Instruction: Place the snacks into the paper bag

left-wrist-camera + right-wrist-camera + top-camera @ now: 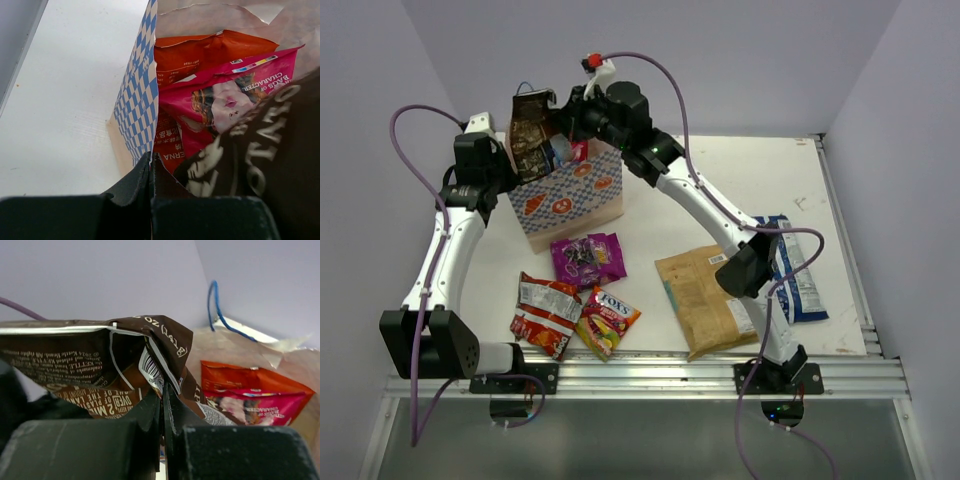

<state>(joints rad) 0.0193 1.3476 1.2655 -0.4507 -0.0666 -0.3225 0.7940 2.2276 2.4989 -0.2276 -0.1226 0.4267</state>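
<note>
Nearest the arm bases, just beyond the aluminium rail [650,372], a silver-red chip packet [545,315] and a yellow-red Fox's candy packet [608,320] are seen lying against each other on the table [750,170]. To their right a large tan packet [705,300] is laid flat, and beside it lies a blue-white packet [798,270], partly hidden by the right arm. A purple packet [588,258] lies just in front of the paper bag [570,200]. These five are judged to be left to pack.

The bag is stood upright at the far left of the table, its mouth open. Inside it an orange packet [200,50] and a pink packet [235,95] are already lodged; something blue is glimpsed beside them but cannot be identified. The left gripper [151,162] is pressed together on the edge of the bag's checkered wall, by which the bag is steadied. The right gripper [162,390] is clamped on a fold of a brown packet [100,365], which is held at the mouth and appears partly entered. The task is thus judged less than half done.

The surface is white and matt, with a few faint marks. It is enclosed by plain lilac walls [720,60], against which the bag's blue cord handle [215,305] is outlined.
</note>
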